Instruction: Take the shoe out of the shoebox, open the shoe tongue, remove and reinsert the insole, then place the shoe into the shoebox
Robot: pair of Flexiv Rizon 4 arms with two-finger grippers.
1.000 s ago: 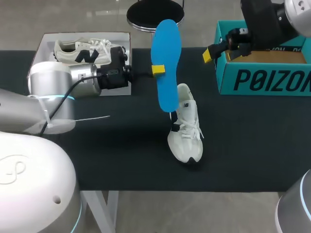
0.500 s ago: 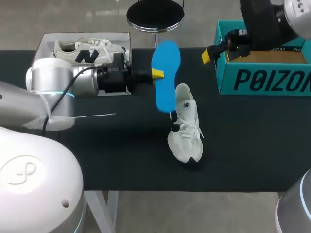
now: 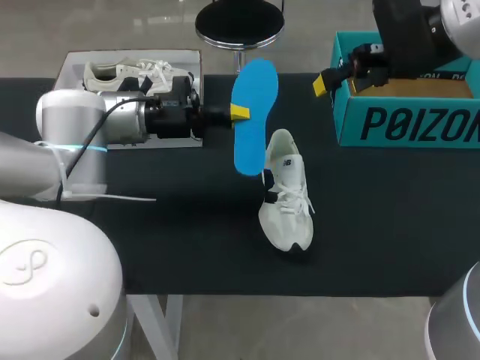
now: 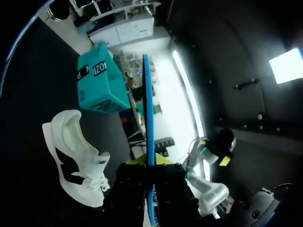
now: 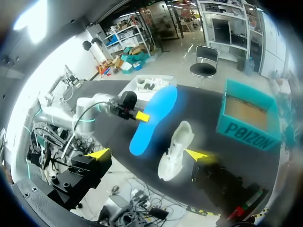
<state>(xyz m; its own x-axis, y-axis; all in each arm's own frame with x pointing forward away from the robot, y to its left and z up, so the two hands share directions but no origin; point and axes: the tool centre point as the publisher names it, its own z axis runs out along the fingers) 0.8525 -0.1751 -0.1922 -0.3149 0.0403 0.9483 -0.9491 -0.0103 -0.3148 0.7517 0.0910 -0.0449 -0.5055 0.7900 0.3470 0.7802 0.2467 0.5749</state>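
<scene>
Above the middle of the desk [image 3: 187, 240], the blue insole [image 3: 250, 120] hangs in the air, out of the shoe and clear of the dark surface. Our left end effector [image 3: 238, 112] has it pinched from both sides at about mid-length, coming in from the side. In the left wrist view the insole shows edge-on, running straight out from between the clamped fingers. Just below and beside it the white shoe [image 3: 287, 191] lies on the desk, heel opening toward the far side, toe toward the near edge, laces loose. In the head view the lower end of the insole overlaps the heel collar, but the right wrist view shows the two apart.

Our right end effector [image 5: 147, 154] is spread wide and holds nothing. It hovers by the near-left corner of the teal shoebox [image 3: 405, 105], well away from the shoe. The shoebox stands open at the far right of the desk. At the far left a white box [image 3: 75, 64] holds a second sneaker [image 3: 135, 75].

We judge the removal done and the reinsertion in hand. The next move calls for tipping the insole so that its front end points into the shoe's opening, then sliding it forward under the tongue. Since the shoe lies loose, it may slide or roll under the push, so our right end effector may have to steady it.
</scene>
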